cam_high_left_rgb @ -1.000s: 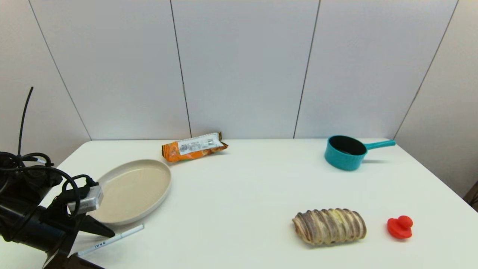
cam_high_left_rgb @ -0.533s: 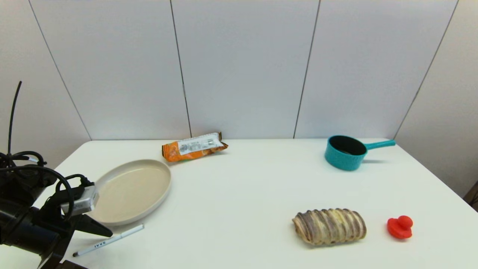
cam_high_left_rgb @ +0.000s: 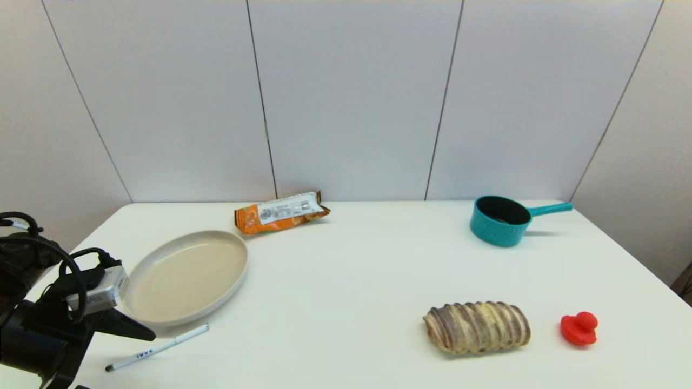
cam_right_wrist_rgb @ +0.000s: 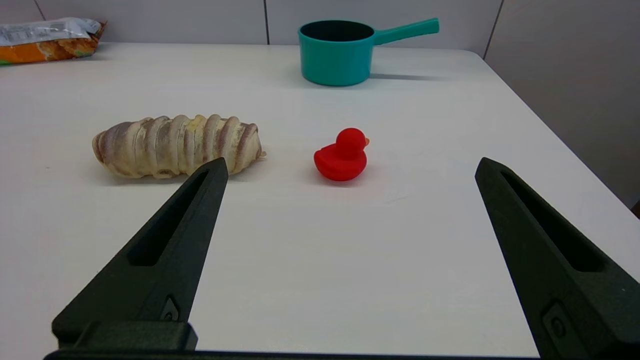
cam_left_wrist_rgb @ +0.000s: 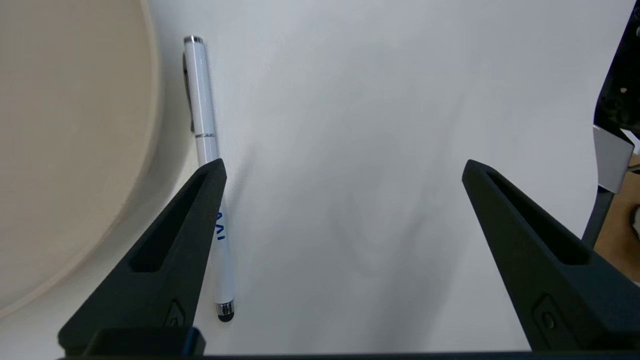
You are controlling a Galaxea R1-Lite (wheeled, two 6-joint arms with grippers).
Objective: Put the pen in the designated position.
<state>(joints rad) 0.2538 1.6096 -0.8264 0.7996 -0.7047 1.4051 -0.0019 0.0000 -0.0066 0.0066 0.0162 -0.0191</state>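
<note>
So my left claw is down at the front-left corner of the surface, fingers spread wide with nothing between them. The one pen lies flat on the surface near the front edge, just in front of the plate rim, black tip pointing toward the front-left corner and the clip end toward the middle. In my left wrist view the pen runs alongside one of my fingers, partly hidden behind it, and I can't tell if they touch. There's tiny blue lettering on the barrel (too small for me to read).

My right claw is off near the front-right corner, also wide open and holding nothing, looking across at the stuff on that side.

Count of what's on the surface, one of each:
- one beige plate, near the left edge
- one orange snack packet, at the back edge, left of centre
- one teal saucepan, toward the back-right corner, handle pointing at the right edge
- one ridged bread loaf, near the front edge on the right half
- one red rubber duck, just beside the loaf, closer to the right edge
</note>
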